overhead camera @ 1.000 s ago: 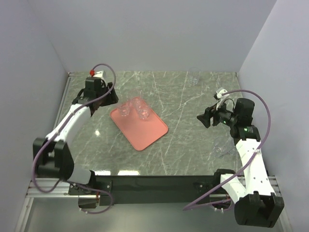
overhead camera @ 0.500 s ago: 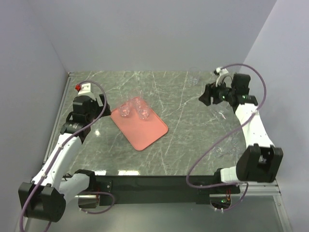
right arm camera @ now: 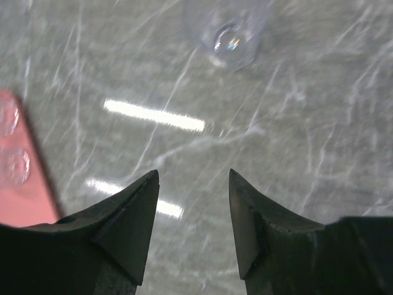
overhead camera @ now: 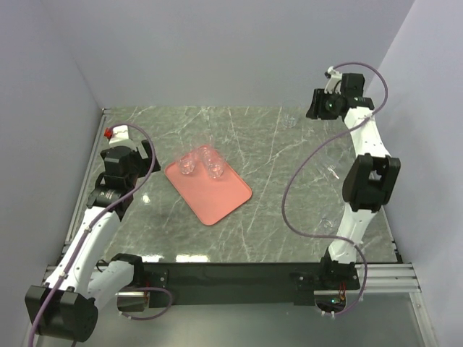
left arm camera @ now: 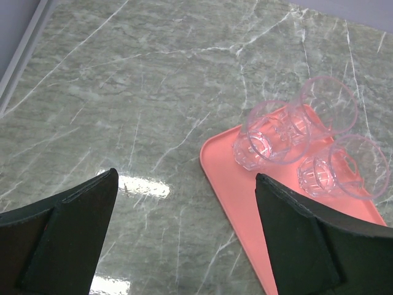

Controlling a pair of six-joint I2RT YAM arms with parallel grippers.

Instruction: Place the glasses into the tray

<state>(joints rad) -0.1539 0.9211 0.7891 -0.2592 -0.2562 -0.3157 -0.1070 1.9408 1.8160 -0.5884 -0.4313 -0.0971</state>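
Observation:
The salmon-pink tray (overhead camera: 213,194) lies left of centre. Three clear glasses (overhead camera: 189,165) stand at its far end; in the left wrist view they are at upper right (left arm camera: 274,133) on the tray (left arm camera: 242,178). Another glass (overhead camera: 290,120) stands at the back, and faint ones show at the right (overhead camera: 331,173) and near right (overhead camera: 325,225). My left gripper (overhead camera: 145,160) is open and empty, left of the tray (left arm camera: 184,236). My right gripper (overhead camera: 316,107) is open and empty, high at the back right. In the right wrist view (right arm camera: 193,178) a glass (right arm camera: 227,27) lies ahead.
Grey walls close the table at the back and both sides. A metal rail (overhead camera: 92,170) runs along the left edge. The right arm's purple cable (overhead camera: 300,173) hangs over the right part of the table. Lamp glare (left arm camera: 138,186) lies on the marble.
The right arm swung from the table's right middle up to the back right corner. The left gripper drew back from the tray's far corner to the left. The glasses on the tray stayed put.

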